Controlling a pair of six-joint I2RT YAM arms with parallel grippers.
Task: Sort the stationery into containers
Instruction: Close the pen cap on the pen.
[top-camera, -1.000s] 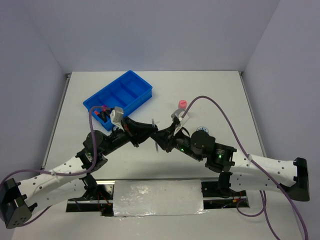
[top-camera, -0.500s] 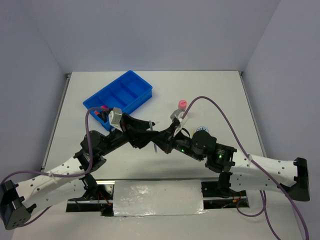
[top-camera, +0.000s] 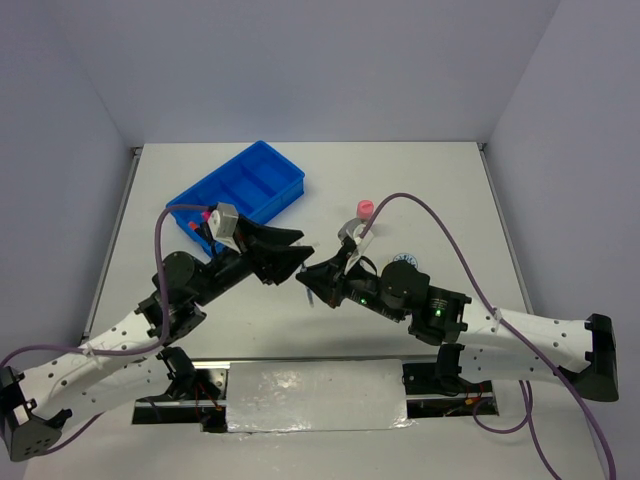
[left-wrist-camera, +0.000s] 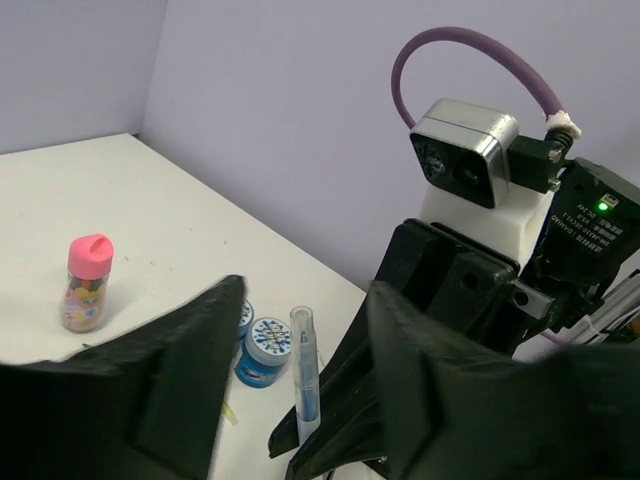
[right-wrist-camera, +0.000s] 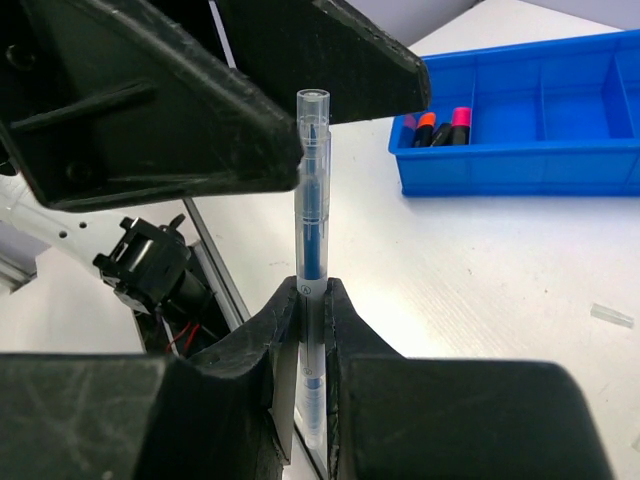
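The right gripper (right-wrist-camera: 310, 292) is nearly closed, with both fingers clamped on the lower barrel of a pen (right-wrist-camera: 312, 190). The pen has a clear barrel with a blue core and stands upright in the grip, above the table (top-camera: 440, 180) near its middle. The left gripper (left-wrist-camera: 305, 290) is wide open and grips nothing. Its 2 fingers (left-wrist-camera: 190, 370) stand 1 on each side of the pen's upper end, and the left wrist view shows a gap on both sides. In the top view the 2 grippers meet tip to tip, the left gripper on the left and the right gripper on the right. The blue tray (top-camera: 285, 178) sits at the far left of the table, set at an angle, well apart from the right gripper. In its near-left compartment lie 2 black highlighters, 1 with an orange cap (right-wrist-camera: 425, 126) and 1 with a pink cap (right-wrist-camera: 459, 120), side by side. The pink-capped bottle (left-wrist-camera: 85, 283) stands upright on the table, beyond the right arm. The 2 small blue jars with blue-white lids stand upright, just beside each other, close to the right arm's wrist.
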